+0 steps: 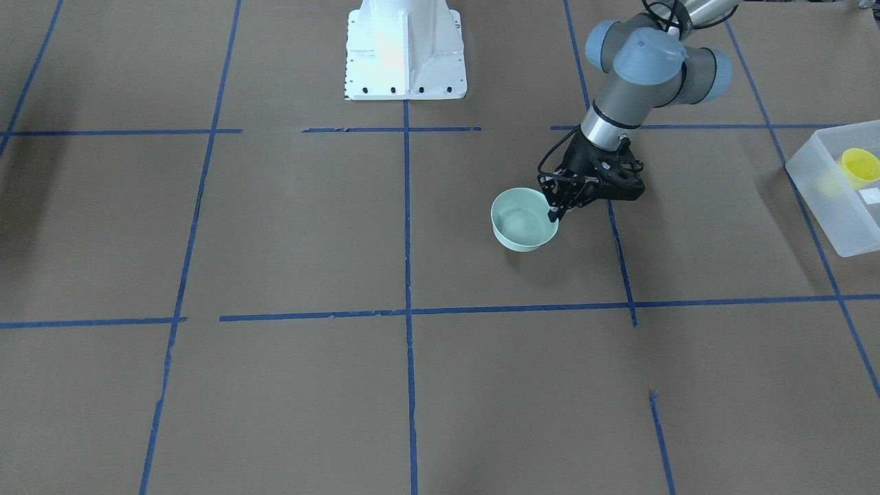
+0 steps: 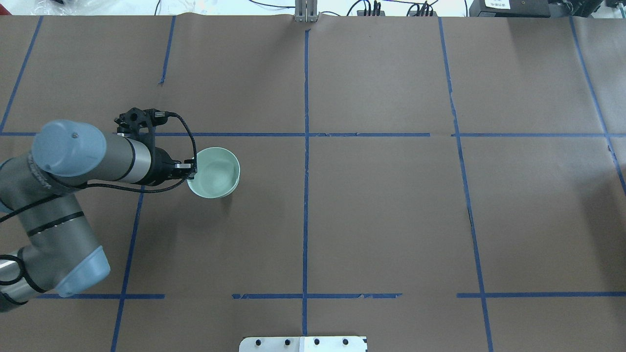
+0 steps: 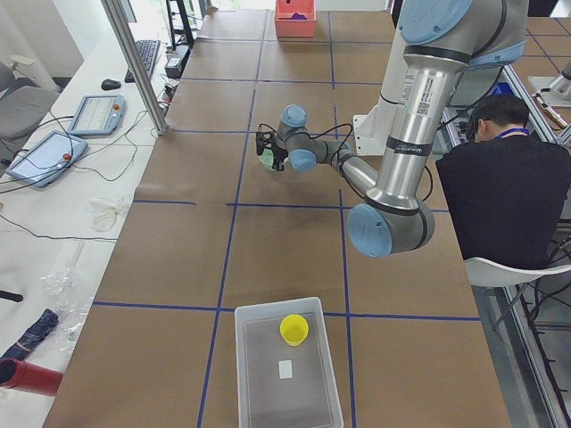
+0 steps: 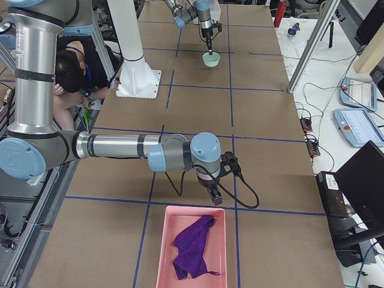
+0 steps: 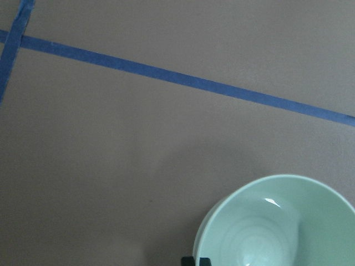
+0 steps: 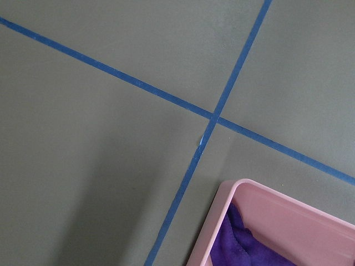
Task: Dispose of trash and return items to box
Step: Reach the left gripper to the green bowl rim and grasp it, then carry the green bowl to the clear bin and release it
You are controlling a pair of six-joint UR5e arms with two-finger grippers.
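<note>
The pale mint-green bowl (image 1: 522, 221) is held just above the table; it also shows in the overhead view (image 2: 215, 172) and the left wrist view (image 5: 277, 227). My left gripper (image 1: 554, 212) is shut on the bowl's rim, one finger inside and one outside, also seen from overhead (image 2: 190, 171). The yellow cup (image 1: 859, 165) stands inside the frosted-white box (image 1: 821, 203) at the table's end on my left; both show in the exterior left view, cup (image 3: 293, 329) and box (image 3: 263, 379). My right gripper (image 4: 215, 198) hangs over the table near a pink tray; it is open.
A pink tray (image 4: 165, 252) holding a purple cloth (image 4: 192, 246) lies at the table's right end, also in the right wrist view (image 6: 222, 221). The white robot base (image 1: 405, 48) stands at the back. A seated person (image 3: 500, 187) is beside the table.
</note>
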